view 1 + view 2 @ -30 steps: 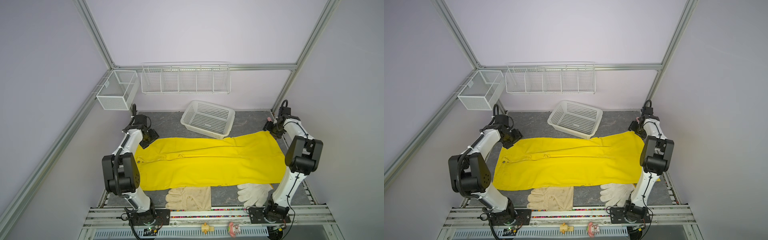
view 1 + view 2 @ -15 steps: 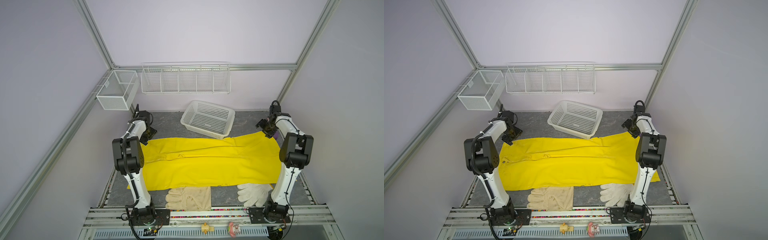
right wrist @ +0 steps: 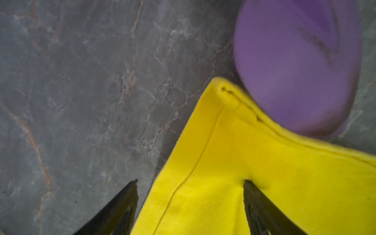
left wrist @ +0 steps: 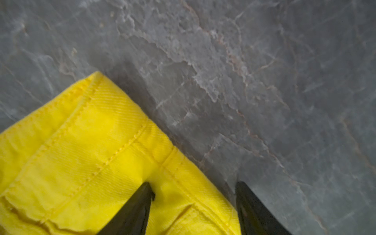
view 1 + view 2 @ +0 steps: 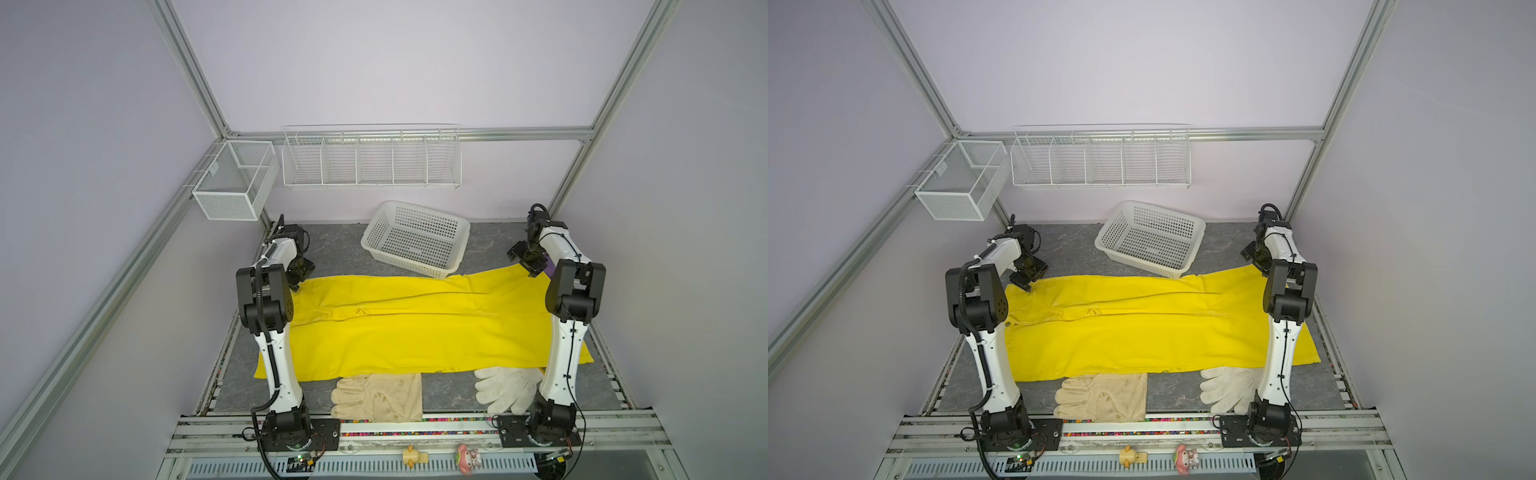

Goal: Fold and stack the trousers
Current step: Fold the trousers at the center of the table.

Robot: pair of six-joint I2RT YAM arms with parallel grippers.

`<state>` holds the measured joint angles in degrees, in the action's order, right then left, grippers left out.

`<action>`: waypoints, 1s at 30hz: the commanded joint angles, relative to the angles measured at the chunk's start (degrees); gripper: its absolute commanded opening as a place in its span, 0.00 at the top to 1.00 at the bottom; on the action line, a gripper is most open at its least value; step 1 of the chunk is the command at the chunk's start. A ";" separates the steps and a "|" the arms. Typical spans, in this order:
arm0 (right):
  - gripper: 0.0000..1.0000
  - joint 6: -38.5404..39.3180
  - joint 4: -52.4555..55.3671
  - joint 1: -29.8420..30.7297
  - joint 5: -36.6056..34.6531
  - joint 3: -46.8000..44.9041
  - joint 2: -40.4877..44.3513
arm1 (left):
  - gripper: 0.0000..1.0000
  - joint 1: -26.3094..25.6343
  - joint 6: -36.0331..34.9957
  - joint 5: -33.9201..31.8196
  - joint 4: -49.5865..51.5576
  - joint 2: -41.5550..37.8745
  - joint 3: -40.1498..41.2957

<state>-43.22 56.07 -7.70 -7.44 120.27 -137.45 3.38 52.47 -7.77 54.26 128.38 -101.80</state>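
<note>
- Counting up on the grey stone-patterned tabletop [image 5: 340,249]: one pair of bright yellow cloth trousers [image 5: 415,328] is spread flat across the middle. The waist is at the left arm's side and both leg ends are at the right arm's side.
- Two gloves lie along the near edge, just beside the trousers: one cream leather glove [image 5: 378,397] and one white knitted glove [image 5: 505,388], well apart from each other.
- One white perforated plastic basket [image 5: 434,270] sits behind the trousers, its near corner touching the far edge of the cloth.
- There are two wall racks: one white mesh box [image 5: 232,195] with two sections, and one long white wire shelf [image 5: 372,166] with five compartments.
- The mesh box carries a small tag, too small to read.
- Two small toy figures stand on the front rail, one yellow [image 5: 411,458] and one pink-and-white [image 5: 467,457].
- One purple rounded object [image 3: 295,67] lies against the far hem corner; it is blurred, so I cannot tell what it is.
- Down at the far waist corner, the left gripper [image 4: 194,184] has its fingers apart, one on the yellow cloth and one on bare table. The trouser edge lies between them.
- Over at the far hem corner, the right gripper [image 3: 190,180] is spread the same way: one finger on the table, one on the cloth, nothing clamped.
</note>
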 commanded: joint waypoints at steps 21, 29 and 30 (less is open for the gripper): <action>0.23 -3.00 12.87 2.70 -9.09 18.60 -13.48 | 1.00 -0.30 -5.52 -0.02 2.00 -4.24 2.05; 0.36 -3.49 14.71 2.99 -9.93 15.57 -13.47 | 1.00 -0.30 -6.53 0.72 1.11 -7.92 4.63; 0.40 -3.89 14.09 3.11 -9.59 13.89 -12.66 | 1.00 -0.30 -6.72 0.57 1.03 -8.20 4.82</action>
<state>-45.60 66.67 -4.86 -16.12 138.61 -149.32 3.36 46.44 -7.42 54.74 122.19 -97.89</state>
